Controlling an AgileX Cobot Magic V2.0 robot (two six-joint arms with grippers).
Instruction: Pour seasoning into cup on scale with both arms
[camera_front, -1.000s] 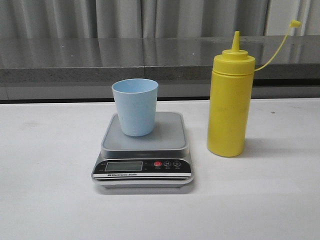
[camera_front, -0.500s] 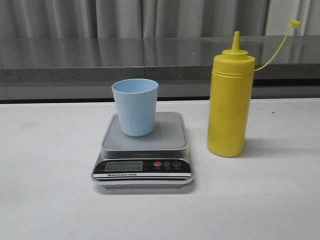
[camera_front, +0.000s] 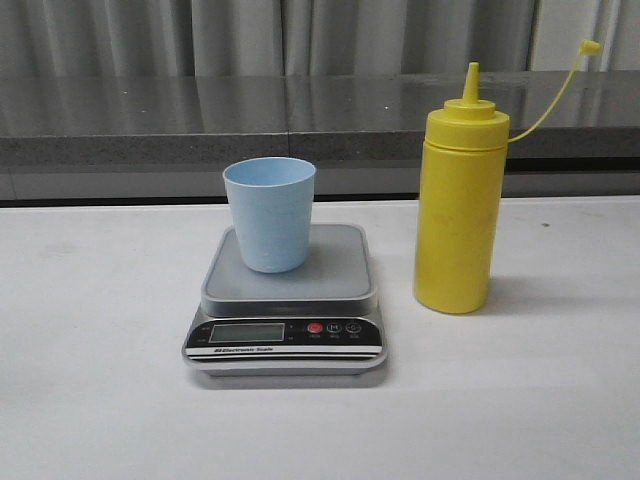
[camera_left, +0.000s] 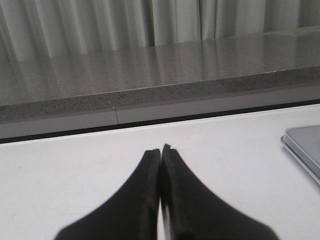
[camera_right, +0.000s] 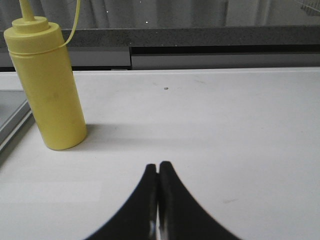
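A pale blue cup (camera_front: 269, 213) stands upright on the platform of the silver-grey scale (camera_front: 288, 300) in the middle of the white table. To its right stands the tall yellow seasoning bottle (camera_front: 458, 210), upright, its tethered cap hanging off to the right; the right wrist view also shows this bottle (camera_right: 47, 85). Neither arm appears in the front view. My left gripper (camera_left: 160, 150) is shut and holds nothing, over bare table, with a corner of the scale (camera_left: 304, 147) off to one side. My right gripper (camera_right: 158, 166) is shut and holds nothing, well apart from the bottle.
A grey stone ledge (camera_front: 200, 120) runs along the back of the table, with grey curtains (camera_front: 250, 35) behind it. The white tabletop (camera_front: 100, 400) spreads to both sides and in front of the scale.
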